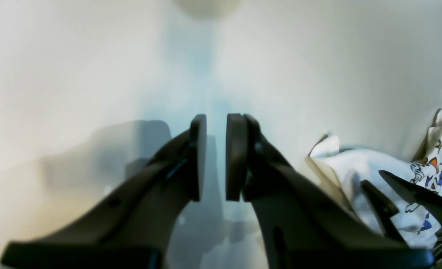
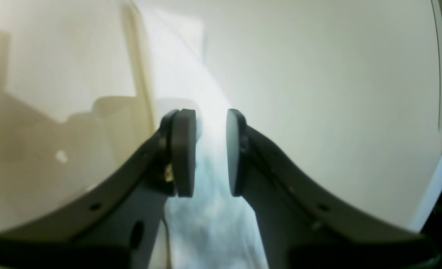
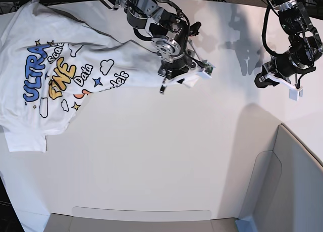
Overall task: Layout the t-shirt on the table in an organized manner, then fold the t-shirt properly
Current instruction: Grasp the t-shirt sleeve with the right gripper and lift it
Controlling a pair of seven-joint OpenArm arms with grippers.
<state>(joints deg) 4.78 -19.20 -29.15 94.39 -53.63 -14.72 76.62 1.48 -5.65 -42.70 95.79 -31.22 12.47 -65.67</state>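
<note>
T-shirt (image 3: 75, 65): spread print-up over the table's (image 3: 151, 161) left part.
Right gripper (image 2: 210, 149): pads parted, white cloth seen between them, grip not discernible.
Left gripper (image 1: 216, 157): narrowly parted, empty, above bare tabletop.

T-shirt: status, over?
Right claw astride white printed cotton t-shirt fabric, grip unclear. Left claw slightly parted, empty, over bare white table. Shirt rumpled, unfolded.

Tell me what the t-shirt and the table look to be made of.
The t-shirt: soft white knit fabric, probably cotton, matte; it creases and bunches near the right gripper, and its colored lettering looks printed on. The table: hard, smooth white top, perhaps laminate or painted board; it shows soft shadows and a faint sheen.
</note>
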